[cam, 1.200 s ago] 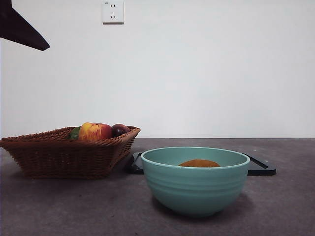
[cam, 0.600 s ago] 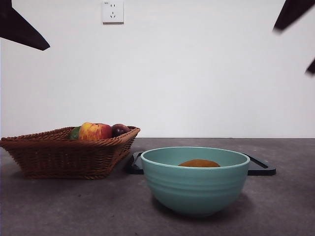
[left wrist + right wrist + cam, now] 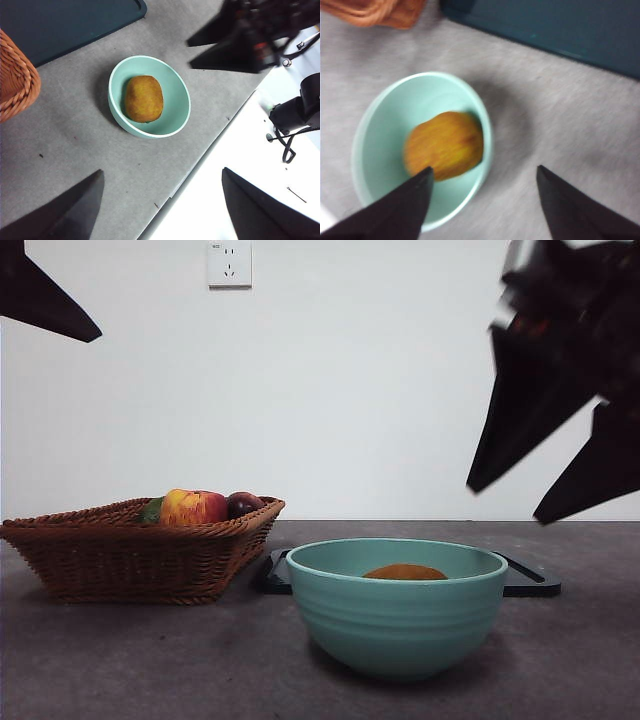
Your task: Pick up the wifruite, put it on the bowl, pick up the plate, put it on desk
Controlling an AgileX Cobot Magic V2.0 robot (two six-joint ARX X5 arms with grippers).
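Looks like a lab/test setup, not a home: bare white wall [image 3: 380, 390] w/ a lone white wall socket [image 3: 229, 264] behind a matte grey-brown desk [image 3: 150, 660]. Black robot mount w/ loose cables [image 3: 295, 115] sits beside desk edge.

R gripper [image 3: 545, 502] dropped into front view, jaws apart; now above bowl [image 3: 397, 605].
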